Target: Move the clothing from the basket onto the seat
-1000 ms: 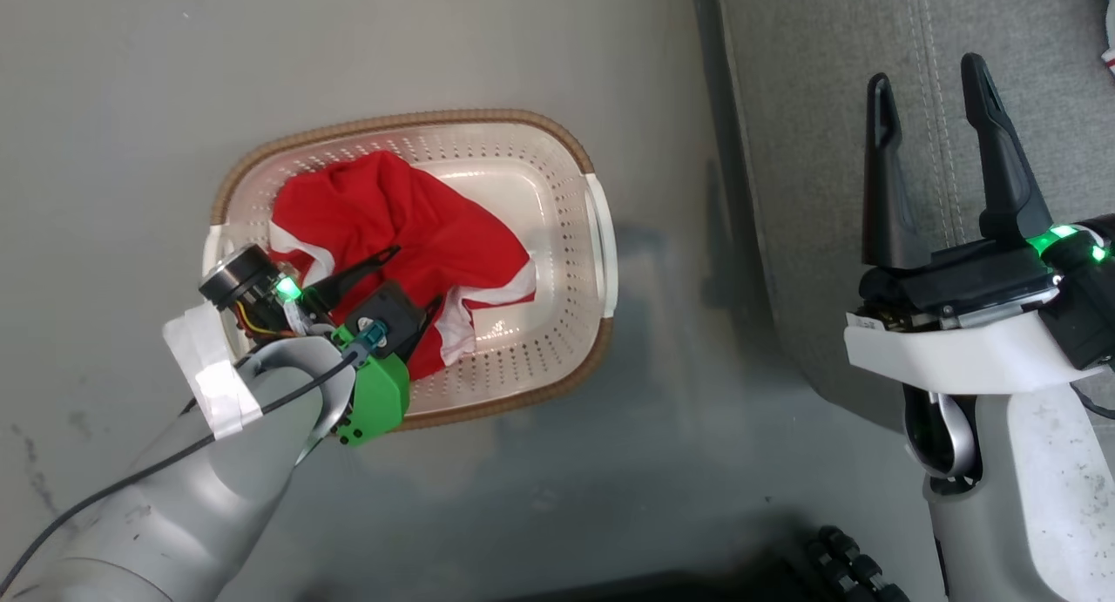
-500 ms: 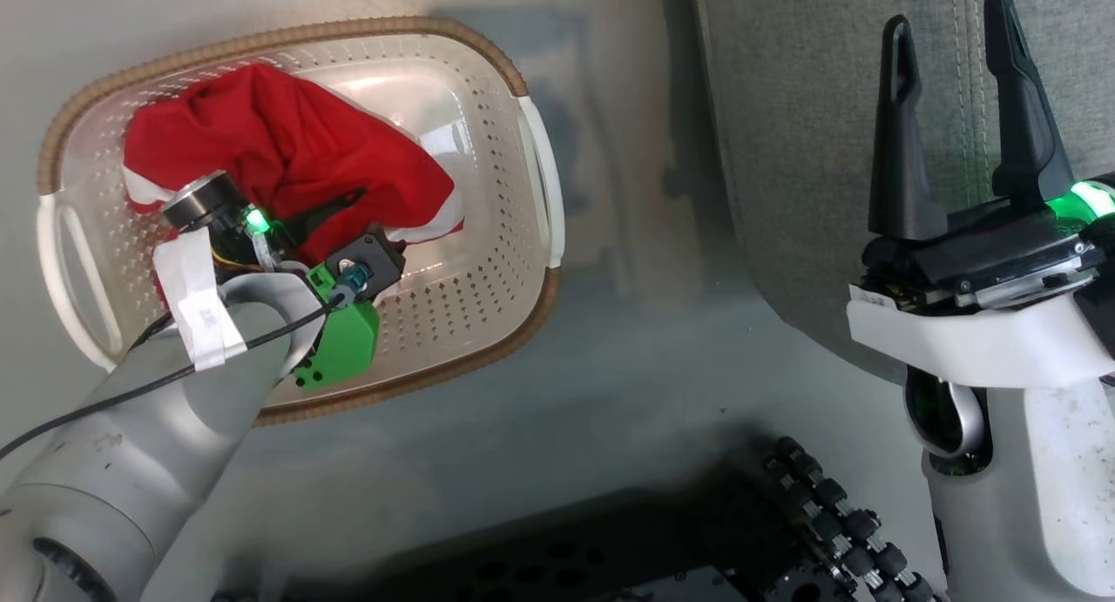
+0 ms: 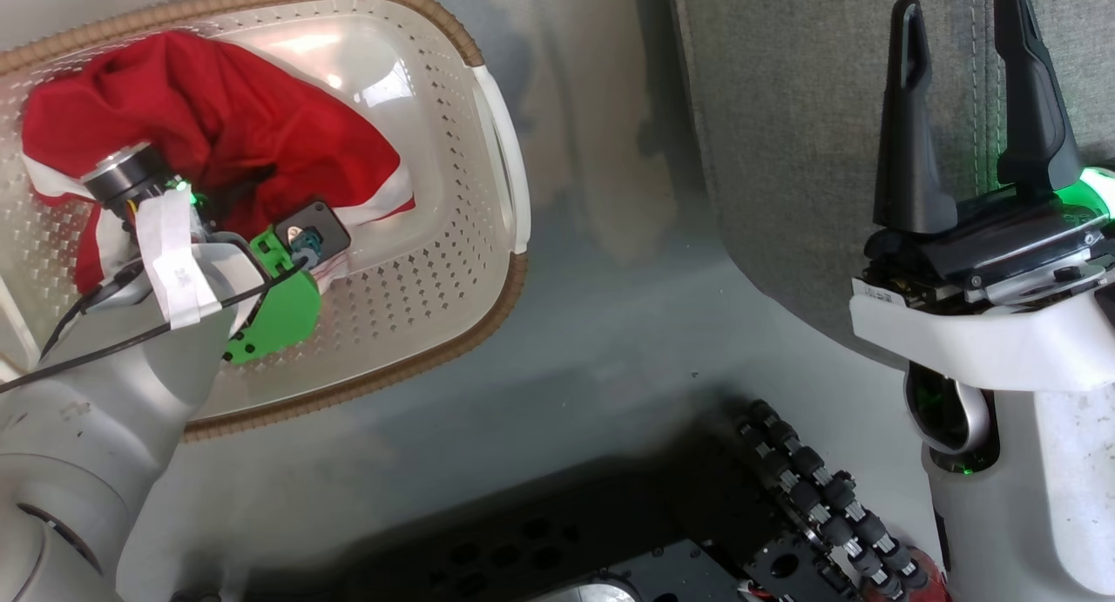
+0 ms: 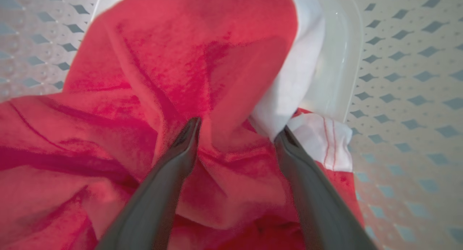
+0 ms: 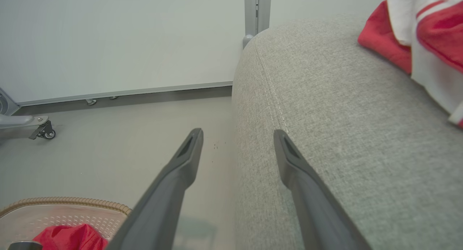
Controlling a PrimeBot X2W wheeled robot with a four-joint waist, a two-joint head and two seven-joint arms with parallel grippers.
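Red clothing (image 3: 235,131) with white trim lies crumpled in the cream perforated basket (image 3: 418,262) on the floor. My left arm (image 3: 174,323) reaches down into it. In the left wrist view my left gripper (image 4: 239,126) is open, both fingers pressed into the red clothing (image 4: 155,69) with a raised fold between them. My right gripper (image 3: 958,105) stands open and empty above the edge of the grey seat (image 3: 784,149). In the right wrist view my right gripper (image 5: 237,134) straddles the seat's (image 5: 343,134) rounded edge. Another red and white garment (image 5: 416,36) lies on the seat.
My black base with a roller wheel (image 3: 810,497) fills the lower middle of the head view. Grey floor (image 3: 610,323) separates basket and seat. A white wall, a grey post (image 5: 257,11) and a castor foot (image 5: 43,132) stand beyond the basket (image 5: 72,206).
The head camera has tilted, so the basket now sits nearer the upper left corner. My left gripper has sunk deeper into the clothing, still open. The right gripper stays open.
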